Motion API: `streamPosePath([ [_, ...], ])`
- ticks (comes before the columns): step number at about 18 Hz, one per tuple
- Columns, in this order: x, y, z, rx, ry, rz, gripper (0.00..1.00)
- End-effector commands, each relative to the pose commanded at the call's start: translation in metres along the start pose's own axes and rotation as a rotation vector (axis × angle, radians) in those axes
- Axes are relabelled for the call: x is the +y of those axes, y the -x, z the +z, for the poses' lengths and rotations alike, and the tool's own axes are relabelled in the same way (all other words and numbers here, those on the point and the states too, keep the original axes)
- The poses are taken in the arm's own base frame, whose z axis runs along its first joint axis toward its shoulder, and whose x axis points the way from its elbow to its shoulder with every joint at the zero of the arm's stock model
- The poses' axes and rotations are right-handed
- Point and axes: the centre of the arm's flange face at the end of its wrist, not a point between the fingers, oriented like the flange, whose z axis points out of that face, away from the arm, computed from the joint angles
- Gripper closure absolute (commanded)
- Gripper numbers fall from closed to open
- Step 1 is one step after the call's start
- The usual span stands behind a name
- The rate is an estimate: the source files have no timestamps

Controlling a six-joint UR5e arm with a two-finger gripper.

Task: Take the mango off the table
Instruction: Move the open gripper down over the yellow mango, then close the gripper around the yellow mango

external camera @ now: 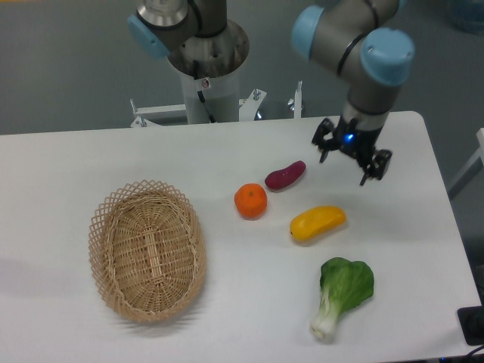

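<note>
The mango (318,223) lies right of centre on the table (91,159), bare surface around it. Orange (250,201) and sweet potato (285,175) sit up-left, bok choy (342,293) below. The gripper (348,166) hovers above-right, fingers spread, empty.

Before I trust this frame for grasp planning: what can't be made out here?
- Mango underside: hidden where it rests on the table.
- Gripper height above the table: one view, cannot tell.
- Robot arm: cut off by the top edge.
- Basket floor behind its near wall: partly hidden.
</note>
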Motion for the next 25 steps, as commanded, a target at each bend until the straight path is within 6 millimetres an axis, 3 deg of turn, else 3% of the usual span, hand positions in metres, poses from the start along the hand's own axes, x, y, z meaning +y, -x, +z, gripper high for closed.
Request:
streamPosePath([
  [6,-0.039,-0.013,0.032,0.001,0.089,0.151,0.00],
  [9,-0.048,-0.012,0.047,-0.007,0.126,0.190,0.00],
  [22,-0.053,-0.004,0.080,-0.024,0.127,0.202,0.00],
  [25,-0.056,-0.010,0.091,-0.025,0.127,0.198,0.00],
])
